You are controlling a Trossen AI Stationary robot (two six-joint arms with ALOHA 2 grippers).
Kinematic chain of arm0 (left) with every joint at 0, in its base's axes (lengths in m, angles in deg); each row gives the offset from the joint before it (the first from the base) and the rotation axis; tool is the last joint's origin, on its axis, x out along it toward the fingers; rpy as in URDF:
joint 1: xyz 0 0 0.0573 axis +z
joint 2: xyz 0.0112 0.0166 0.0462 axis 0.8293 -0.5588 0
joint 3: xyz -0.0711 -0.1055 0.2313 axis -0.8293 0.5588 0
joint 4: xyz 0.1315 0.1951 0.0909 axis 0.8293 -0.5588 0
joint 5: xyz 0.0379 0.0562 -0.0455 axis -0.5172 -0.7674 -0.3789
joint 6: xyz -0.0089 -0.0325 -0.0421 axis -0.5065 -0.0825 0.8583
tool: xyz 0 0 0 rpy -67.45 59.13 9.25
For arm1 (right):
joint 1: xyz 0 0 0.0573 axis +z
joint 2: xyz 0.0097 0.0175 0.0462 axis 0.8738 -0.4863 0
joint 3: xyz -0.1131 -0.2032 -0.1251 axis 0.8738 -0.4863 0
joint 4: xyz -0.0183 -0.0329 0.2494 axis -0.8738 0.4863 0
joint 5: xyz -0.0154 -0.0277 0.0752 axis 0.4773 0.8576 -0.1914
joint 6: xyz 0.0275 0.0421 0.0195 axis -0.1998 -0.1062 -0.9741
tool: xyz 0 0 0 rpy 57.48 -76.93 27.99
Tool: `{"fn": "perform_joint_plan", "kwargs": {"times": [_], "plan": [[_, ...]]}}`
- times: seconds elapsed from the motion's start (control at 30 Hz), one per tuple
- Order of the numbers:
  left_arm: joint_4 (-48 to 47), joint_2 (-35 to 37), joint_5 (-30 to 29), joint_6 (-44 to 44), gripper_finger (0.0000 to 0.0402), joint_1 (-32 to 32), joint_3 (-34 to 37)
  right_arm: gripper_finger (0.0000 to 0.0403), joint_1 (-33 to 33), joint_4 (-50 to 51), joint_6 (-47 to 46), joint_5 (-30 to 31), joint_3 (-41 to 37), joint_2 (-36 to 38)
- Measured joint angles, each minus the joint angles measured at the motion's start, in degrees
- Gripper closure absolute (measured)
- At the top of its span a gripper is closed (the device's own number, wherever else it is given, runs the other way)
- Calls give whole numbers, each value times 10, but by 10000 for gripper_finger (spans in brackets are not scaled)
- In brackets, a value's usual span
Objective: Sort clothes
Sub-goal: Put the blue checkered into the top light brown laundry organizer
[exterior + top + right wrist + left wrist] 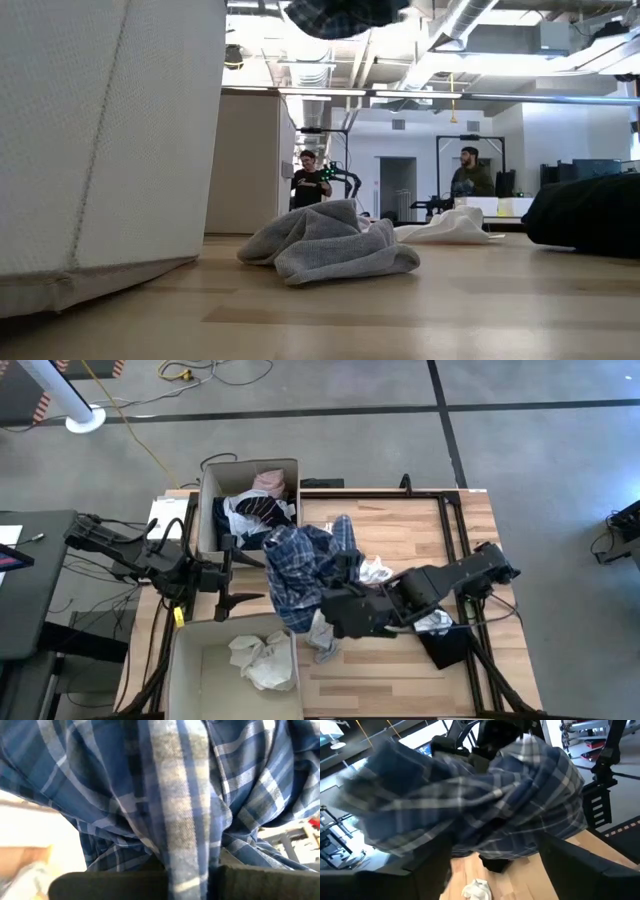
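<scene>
Clamping plaid shirt [190, 820] | right gripper [335, 610] | left gripper [240, 575] spread, empty

No words, labels, brand marks or numbers can be read in any of the views.
</scene>
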Motion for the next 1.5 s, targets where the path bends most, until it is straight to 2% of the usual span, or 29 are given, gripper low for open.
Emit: {"fn": "perform_joint_plan", "kwargs": {"times": [0.2, 0.53, 0.9, 1.5], "plan": [[3, 5, 0, 16, 89, 6, 0, 377, -16, -57, 68, 0, 0, 1], [24, 2, 19, 72, 87, 30, 17, 377, -13, -112, 131, 5, 0, 1], [137, -8, 52, 87, 87, 35, 74, 377, -8, -111, 131, 6, 0, 1], [178, -27, 96, 106, 87, 35, 78, 377, -1, -123, 135, 7, 0, 1]]}}
